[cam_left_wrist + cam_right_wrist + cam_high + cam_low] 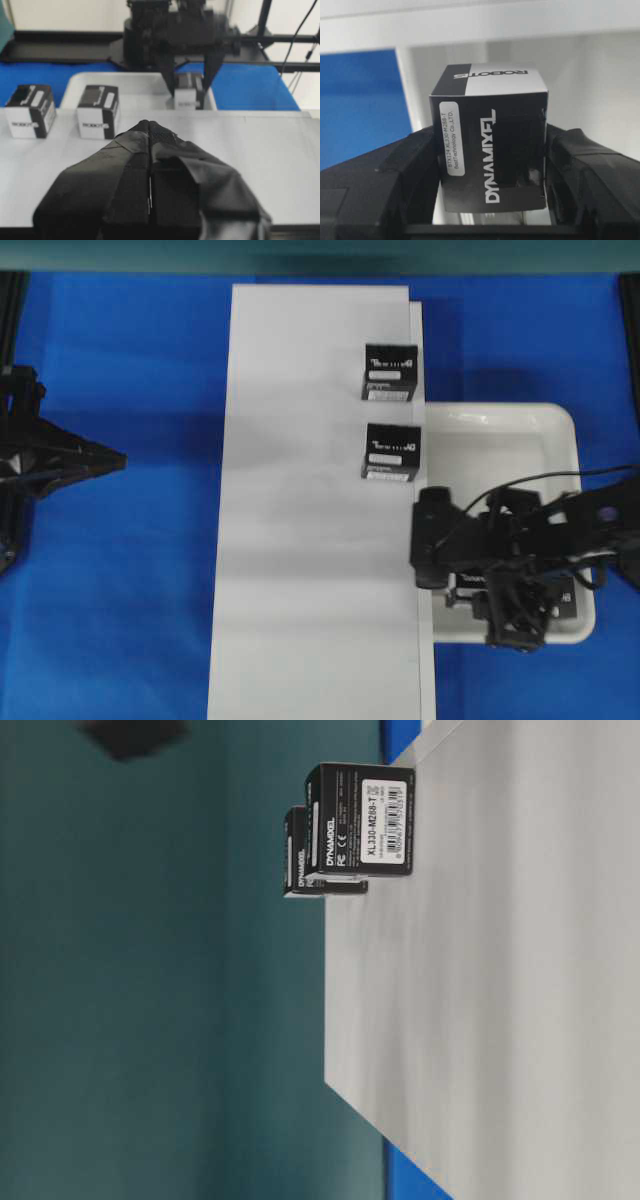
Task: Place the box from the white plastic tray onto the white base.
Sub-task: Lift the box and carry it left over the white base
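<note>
The box (490, 150), a small black carton with white DYNAMIXEL lettering, is just off the floor of the white plastic tray (500, 415) near the tray's left rim. My right gripper (490, 170) is shut on it, one finger against each side. The left wrist view shows this box (189, 92) between the right fingers (168, 75), just behind the white base (260, 145). From overhead the right arm hides most of the box (468, 585). The white base (320, 540) is a long flat board left of the tray. My left gripper (150, 124) is shut and empty, off the base's left side (112, 460).
Two matching black boxes (390, 372) (390, 452) stand on the base along its right edge. A further black box (565, 598) shows partly in the tray's front right corner. Blue cloth (130, 590) covers the table around the base.
</note>
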You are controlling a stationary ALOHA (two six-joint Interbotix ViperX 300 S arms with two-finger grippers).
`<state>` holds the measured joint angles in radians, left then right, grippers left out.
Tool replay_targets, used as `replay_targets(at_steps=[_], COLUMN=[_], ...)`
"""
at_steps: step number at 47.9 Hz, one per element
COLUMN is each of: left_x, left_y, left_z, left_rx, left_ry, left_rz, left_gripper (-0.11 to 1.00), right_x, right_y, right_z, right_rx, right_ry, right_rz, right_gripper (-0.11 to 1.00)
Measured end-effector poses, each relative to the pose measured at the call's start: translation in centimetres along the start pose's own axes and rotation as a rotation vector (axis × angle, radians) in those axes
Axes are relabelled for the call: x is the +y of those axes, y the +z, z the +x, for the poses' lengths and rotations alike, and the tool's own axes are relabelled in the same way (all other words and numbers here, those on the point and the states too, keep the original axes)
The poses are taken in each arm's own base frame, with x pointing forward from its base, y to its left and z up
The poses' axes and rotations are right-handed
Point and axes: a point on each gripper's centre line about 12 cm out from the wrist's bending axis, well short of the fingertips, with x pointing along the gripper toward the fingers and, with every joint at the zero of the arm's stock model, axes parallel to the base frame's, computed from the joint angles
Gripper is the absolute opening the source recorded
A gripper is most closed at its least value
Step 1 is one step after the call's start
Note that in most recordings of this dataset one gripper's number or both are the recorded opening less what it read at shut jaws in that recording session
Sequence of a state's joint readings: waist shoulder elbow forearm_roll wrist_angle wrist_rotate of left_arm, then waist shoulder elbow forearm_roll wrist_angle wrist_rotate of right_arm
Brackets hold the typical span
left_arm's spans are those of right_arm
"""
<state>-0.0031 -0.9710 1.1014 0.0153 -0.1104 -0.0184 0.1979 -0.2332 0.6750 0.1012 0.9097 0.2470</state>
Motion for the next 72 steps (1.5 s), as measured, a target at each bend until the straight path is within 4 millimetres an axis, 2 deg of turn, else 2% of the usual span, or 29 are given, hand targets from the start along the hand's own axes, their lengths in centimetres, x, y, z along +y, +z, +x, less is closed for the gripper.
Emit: replay_targets(at_steps=[10,15,26,46,72], left_x=[0.0,0.0,0.0,-0.3,-0.4], left_y=[0.0,0.1,0.1,0.1,0.1], left_z=[0.0,-0.1,-0.1,-0.1,-0.1], left_rx=[-0.002,-0.003,-0.003,-0.005,-0.006], left_ry=[0.000,0.000,0.000,-0.014,-0.021], left_rz=[0.000,-0.002,-0.002,-0.001,-0.001], left_gripper=[-0.07,-0.07,-0.07,-0.07,-0.07], right_x=[-0.6,-0.9,-1.1,-0.6,-1.7], right_y=[0.7,1.4,3.6,8.4,10.4], right_z=[-5.6,-7.5,-8.9,-8.9,-3.4], right_rx=[-0.037,-0.061,-0.080,-0.101,0.015], right_ry=[0.011,0.011,0.003,-0.026,-0.057], right_rz=[0.031,0.046,0.056,-0.035,-0.100], right_gripper=[0.58,0.58,0.58,0.58,0.58])
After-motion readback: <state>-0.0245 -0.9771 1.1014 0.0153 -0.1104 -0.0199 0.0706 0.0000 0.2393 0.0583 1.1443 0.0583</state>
